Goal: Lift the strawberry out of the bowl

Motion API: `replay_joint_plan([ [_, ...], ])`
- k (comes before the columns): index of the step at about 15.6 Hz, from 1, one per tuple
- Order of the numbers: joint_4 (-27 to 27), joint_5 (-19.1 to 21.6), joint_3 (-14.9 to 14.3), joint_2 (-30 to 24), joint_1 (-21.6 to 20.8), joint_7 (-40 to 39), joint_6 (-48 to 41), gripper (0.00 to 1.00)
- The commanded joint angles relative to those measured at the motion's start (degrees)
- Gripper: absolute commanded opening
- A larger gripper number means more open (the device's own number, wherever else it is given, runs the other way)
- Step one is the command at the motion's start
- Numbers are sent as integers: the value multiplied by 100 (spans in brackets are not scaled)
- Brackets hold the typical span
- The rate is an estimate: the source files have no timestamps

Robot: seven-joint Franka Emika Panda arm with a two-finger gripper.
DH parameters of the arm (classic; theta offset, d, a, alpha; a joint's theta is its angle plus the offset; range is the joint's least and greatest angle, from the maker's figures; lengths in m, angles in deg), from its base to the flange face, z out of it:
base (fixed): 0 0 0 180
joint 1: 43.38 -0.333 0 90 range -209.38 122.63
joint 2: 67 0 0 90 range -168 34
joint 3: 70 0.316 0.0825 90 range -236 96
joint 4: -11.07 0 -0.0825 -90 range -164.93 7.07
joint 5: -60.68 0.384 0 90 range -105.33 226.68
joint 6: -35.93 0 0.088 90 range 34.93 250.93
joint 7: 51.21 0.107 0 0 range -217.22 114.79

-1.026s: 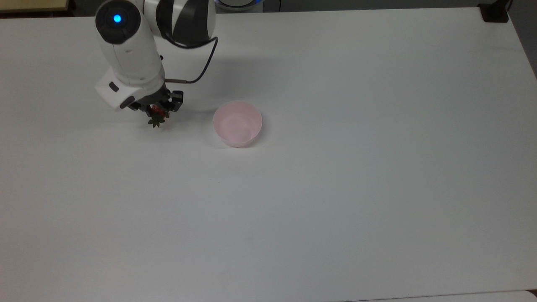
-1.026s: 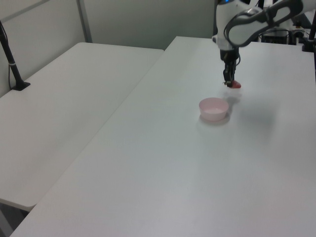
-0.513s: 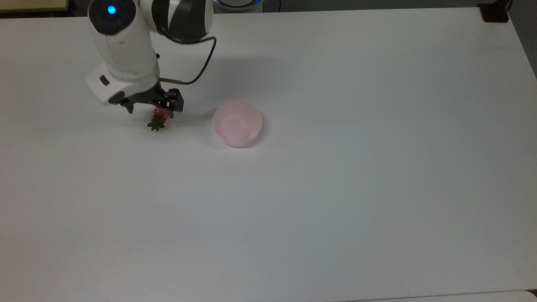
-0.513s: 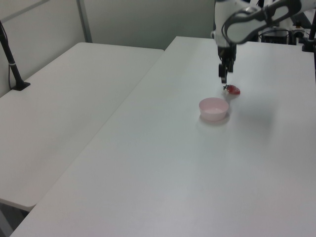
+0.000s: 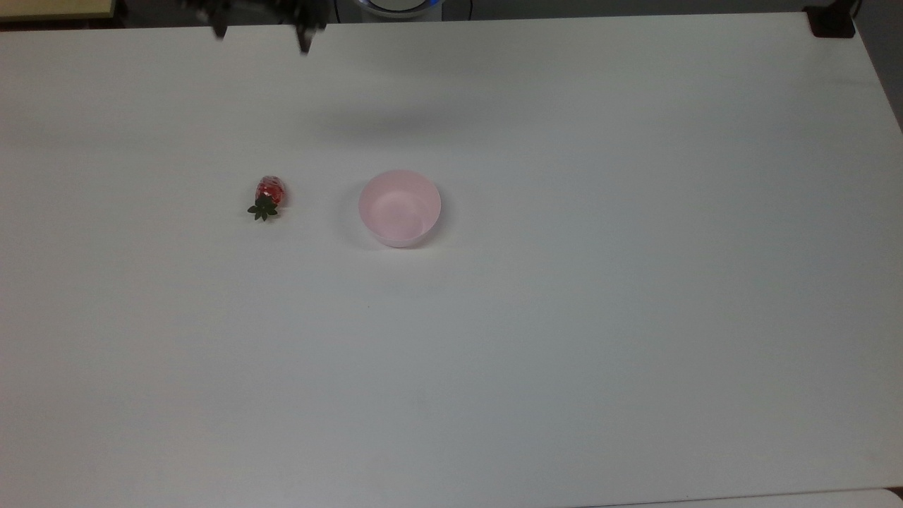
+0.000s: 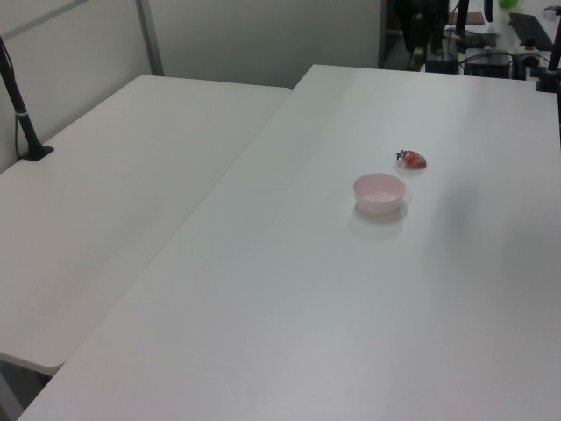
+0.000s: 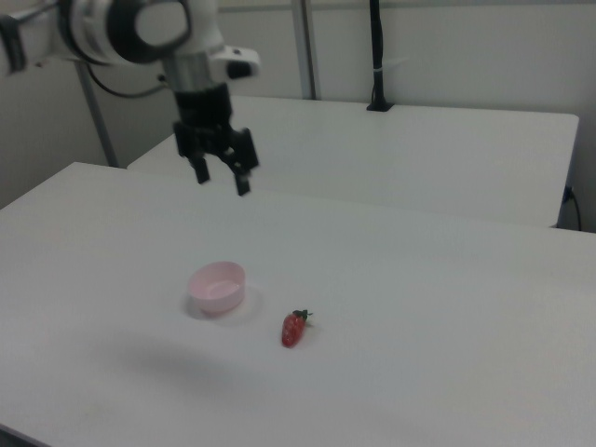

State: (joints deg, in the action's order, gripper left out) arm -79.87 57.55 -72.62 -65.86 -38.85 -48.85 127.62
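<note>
The red strawberry (image 5: 268,197) with its green cap lies on the white table, to the top view's left of the pale pink bowl (image 5: 399,207), apart from it. The left view has the strawberry (image 6: 412,160) just beyond the bowl (image 6: 379,193); the right view has the strawberry (image 7: 294,328) to the right view's right of the bowl (image 7: 217,286). The bowl looks empty. My gripper (image 7: 221,176) hangs open high above the table, well clear of both, with nothing between its fingers. Its fingertips (image 5: 304,44) poke in at the top view's upper edge.
A second white table (image 6: 105,193) adjoins at the left view's left, with a black post (image 6: 19,105) clamped on it. A black clamp (image 5: 831,21) sits at the table's far corner in the top view. Dark equipment (image 6: 456,35) stands beyond the table's far end.
My gripper has let go of the strawberry, risen and drawn back toward the top view's upper edge. The strawberry now lies free on the table; the bowl has not moved.
</note>
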Motion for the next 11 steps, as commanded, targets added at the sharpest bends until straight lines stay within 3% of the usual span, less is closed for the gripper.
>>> replay_joint_plan([
  [1, -240, 154, -55, -465, -460, 712, -292, 100],
  [4, -337, 102, -99, -431, -628, 564, -109, 100],
  [7, -345, 102, -107, -378, -594, -322, 410, 100],
  [11, -345, 102, -116, -378, -611, -306, 402, 100],
])
